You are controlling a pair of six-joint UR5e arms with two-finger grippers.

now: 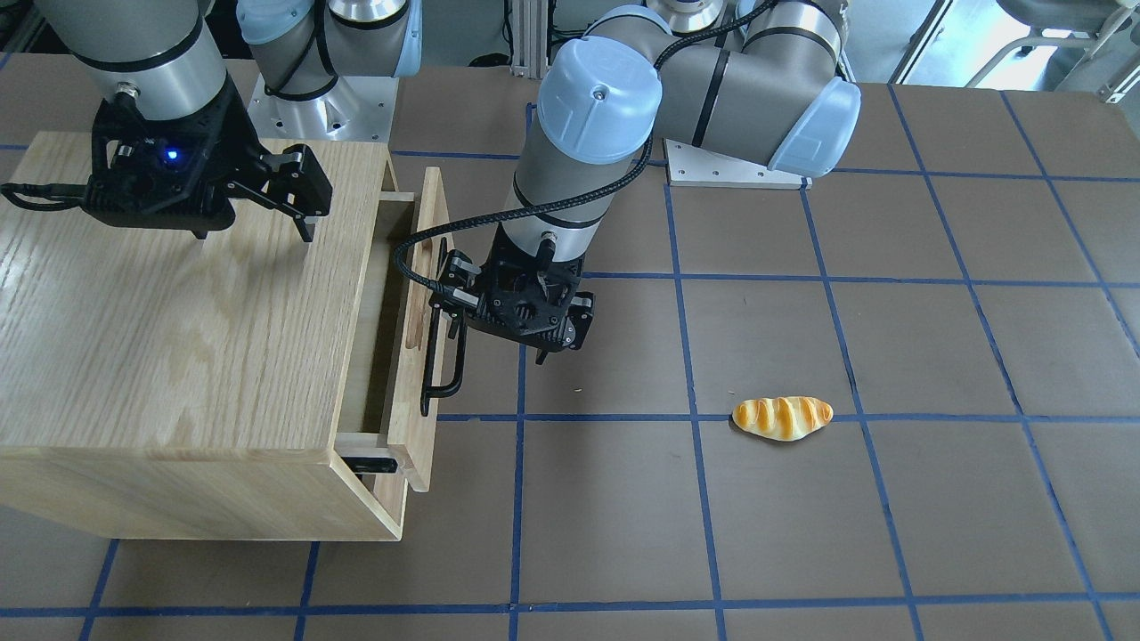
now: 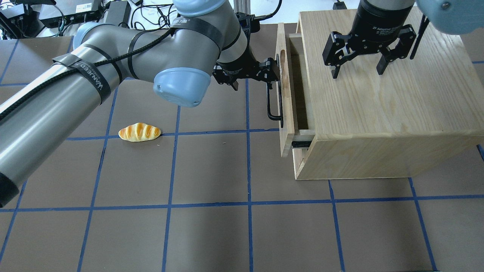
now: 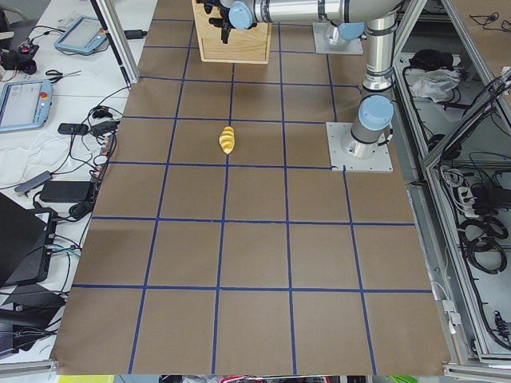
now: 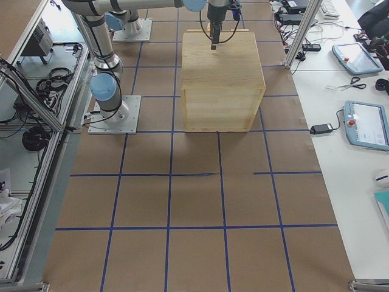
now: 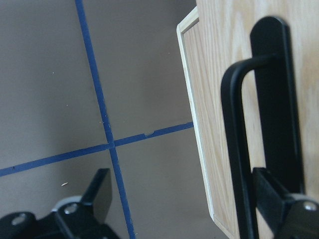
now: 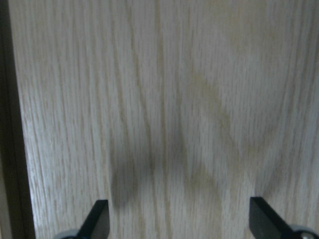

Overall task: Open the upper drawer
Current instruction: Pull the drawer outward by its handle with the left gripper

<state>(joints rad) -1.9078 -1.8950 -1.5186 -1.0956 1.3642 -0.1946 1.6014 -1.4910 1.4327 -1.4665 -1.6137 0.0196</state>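
The upper drawer (image 1: 426, 267) (image 2: 284, 94) stands partly pulled out of the oak cabinet (image 1: 178, 338) (image 2: 378, 113), with a dark gap behind its front panel. Its black bar handle (image 1: 443, 365) (image 2: 269, 102) faces the open table. My left gripper (image 1: 497, 347) (image 2: 253, 77) is open at the handle. In the left wrist view (image 5: 189, 204) one finger (image 5: 279, 209) sits behind the handle bar (image 5: 234, 149), and the other finger is far out over the table. My right gripper (image 1: 254, 230) (image 2: 357, 71) is open and empty just above the cabinet top (image 6: 174, 99).
A toy bread roll (image 1: 782, 417) (image 2: 139, 132) lies on the brown mat with blue grid lines, well away from the drawer. The cabinet's side rail (image 2: 300, 144) shows black under the drawer. The left arm's base plate (image 1: 730, 169) is at the back.
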